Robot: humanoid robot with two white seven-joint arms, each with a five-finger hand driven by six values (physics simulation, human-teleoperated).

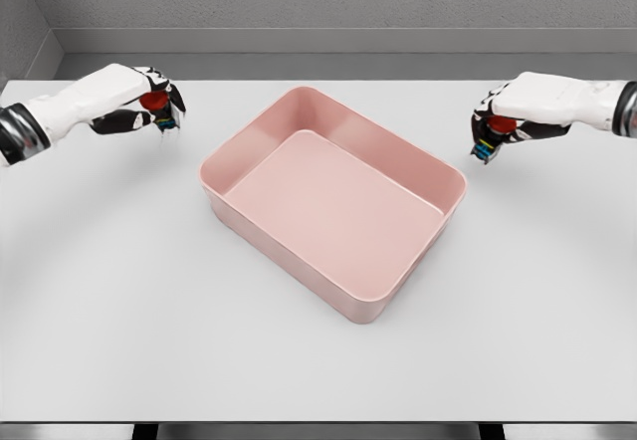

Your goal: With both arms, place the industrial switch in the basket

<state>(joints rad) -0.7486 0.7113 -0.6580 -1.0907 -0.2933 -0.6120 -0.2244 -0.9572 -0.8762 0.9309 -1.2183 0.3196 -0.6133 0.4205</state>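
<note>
Two small industrial switches with red button caps, one clamped in each white five-finger hand: left hand (149, 105) curled on left switch (159, 108), right hand (503, 121) on right switch (491, 139). Empty pink rectangular plastic basket (453, 183) sits between them on white table (119, 291), its long axis diagonal; each hand stands roughly equally near it. Switch bodies are largely hidden by fingers; whether they rest on the table cannot be told.

Each hand (149, 102) (508, 121) grips switch (164, 110) (488, 146) beside basket (453, 196).
</note>
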